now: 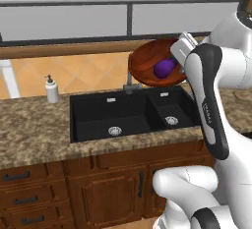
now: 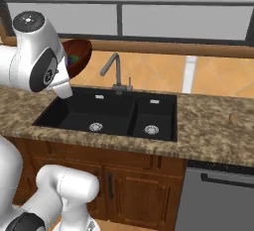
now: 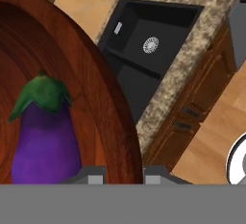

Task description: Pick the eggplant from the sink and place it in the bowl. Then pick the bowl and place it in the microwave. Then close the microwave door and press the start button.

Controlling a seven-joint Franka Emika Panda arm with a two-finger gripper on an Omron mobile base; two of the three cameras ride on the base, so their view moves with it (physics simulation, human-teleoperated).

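Observation:
The reddish-brown bowl (image 1: pixel 146 58) hangs tilted on edge above the back right of the black sink (image 1: pixel 113 112), well clear of the counter. My gripper (image 3: pixel 124 176) is shut on the bowl's rim (image 3: pixel 117 122), which runs up between the two fingertips. The purple eggplant (image 1: pixel 165 67) with its green cap lies inside the bowl (image 3: pixel 91 88), against the lower wall near my hand; in the hand view the eggplant (image 3: pixel 45 139) sits at lower left. From the right base view the bowl (image 2: pixel 80 51) peeks out behind my arm. The microwave and its door are out of view.
A white soap dispenser (image 1: pixel 51 89) stands on the granite counter (image 1: pixel 34 129) left of the sink. The arched faucet (image 2: pixel 113 69) rises behind the basin (image 2: pixel 109 113). A grey dishwasher (image 2: pixel 218 200) sits under the counter at right. Wooden cabinets run below.

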